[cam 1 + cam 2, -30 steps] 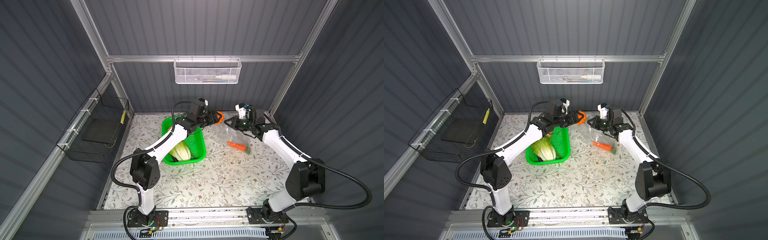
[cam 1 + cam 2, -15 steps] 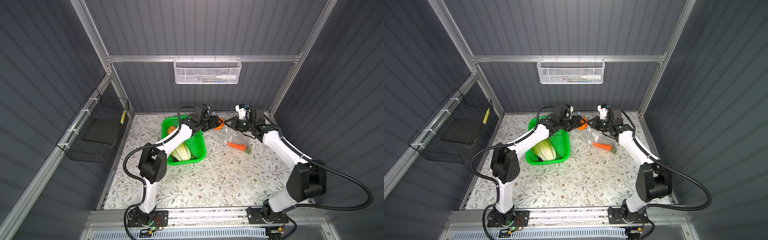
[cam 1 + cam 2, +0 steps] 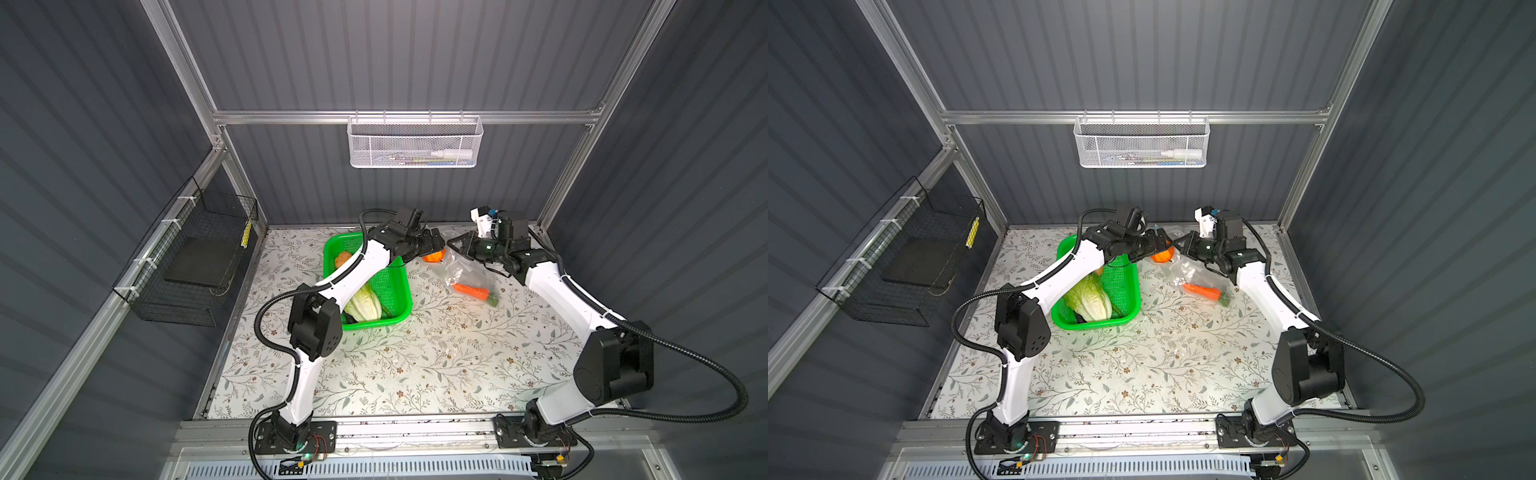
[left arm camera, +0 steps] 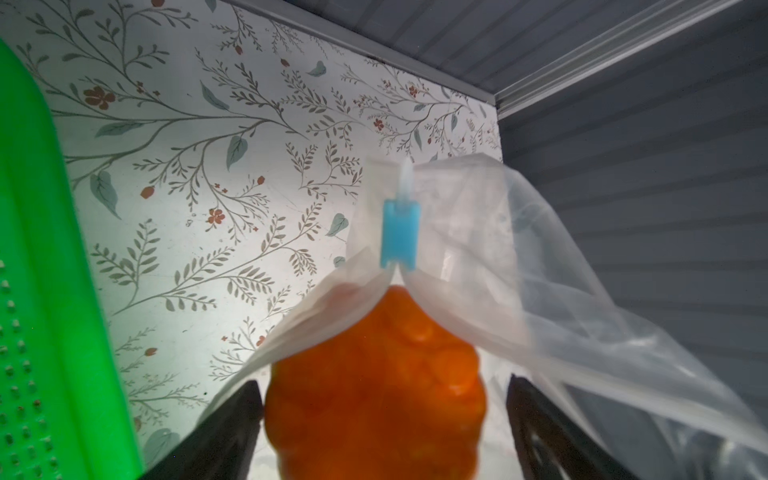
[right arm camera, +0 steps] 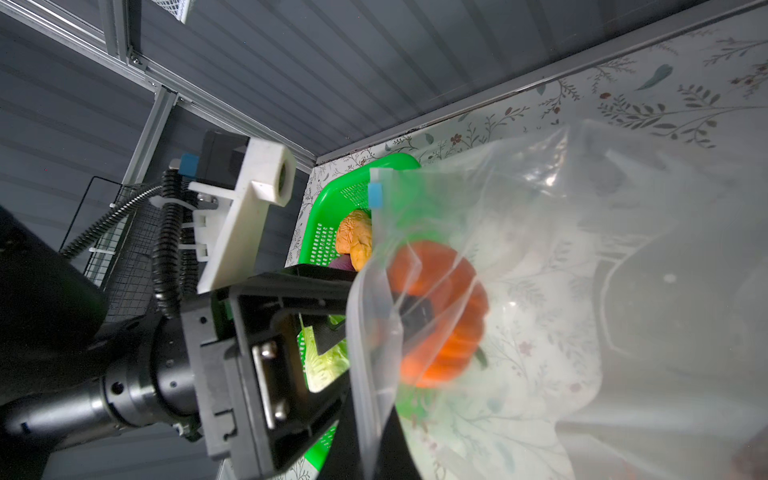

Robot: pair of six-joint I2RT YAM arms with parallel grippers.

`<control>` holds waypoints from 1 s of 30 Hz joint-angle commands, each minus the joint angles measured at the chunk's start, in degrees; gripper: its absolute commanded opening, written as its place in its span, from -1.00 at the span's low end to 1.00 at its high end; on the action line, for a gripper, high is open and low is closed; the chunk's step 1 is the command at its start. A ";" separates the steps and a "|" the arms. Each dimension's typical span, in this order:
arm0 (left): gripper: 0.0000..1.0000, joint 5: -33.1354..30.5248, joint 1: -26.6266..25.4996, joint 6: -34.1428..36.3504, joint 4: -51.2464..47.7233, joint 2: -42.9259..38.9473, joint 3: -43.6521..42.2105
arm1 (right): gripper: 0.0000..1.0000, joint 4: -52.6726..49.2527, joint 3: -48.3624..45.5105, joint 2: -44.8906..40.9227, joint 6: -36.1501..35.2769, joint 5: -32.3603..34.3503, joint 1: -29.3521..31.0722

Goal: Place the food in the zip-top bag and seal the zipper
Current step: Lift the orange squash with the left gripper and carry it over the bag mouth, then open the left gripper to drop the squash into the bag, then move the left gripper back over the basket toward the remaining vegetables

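The left gripper, jaws released, straddles the orange pumpkin at the zip-top bag mouth. Facing it, the right gripper is clenched on the bag's rim.

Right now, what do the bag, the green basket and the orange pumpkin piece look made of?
Zip-top bag: thin clear plastic film, glossy; it creases and the floral table shows through. Basket: rigid bright-green plastic, smooth, with rows of moulded holes. Pumpkin piece: probably moulded plastic or rubber, uniform orange with slight sheen; blur leaves it open.
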 commanded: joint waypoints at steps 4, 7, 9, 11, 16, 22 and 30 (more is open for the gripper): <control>0.99 0.72 -0.24 -0.95 -1.13 -0.64 2.32 | -1.00 0.56 -0.12 -0.57 -0.31 -0.01 0.43; 0.99 0.63 0.07 -1.42 -0.36 -2.08 2.17 | -1.00 0.17 -0.21 -0.64 -0.49 0.19 0.43; 0.99 0.72 0.59 -1.95 0.22 -3.40 1.40 | -1.00 0.00 -0.32 -0.59 -0.46 0.27 0.43; 0.99 0.72 1.22 -2.36 1.48 -5.15 -0.36 | -1.00 -0.01 -0.43 -0.66 -0.44 0.27 0.43; 0.99 -1.74 2.82 -1.59 2.40 -9.74 -4.57 | -1.00 -0.22 0.10 -0.42 -0.60 -0.49 0.43; 0.99 -4.61 4.35 0.95 2.62 -12.48 -6.19 | -1.00 -3.38 3.26 0.48 -3.05 -1.00 0.99; 0.99 -11.88 12.92 8.12 -5.18 -13.19 -9.01 | -1.00 -7.63 5.46 1.42 -6.12 -0.16 1.97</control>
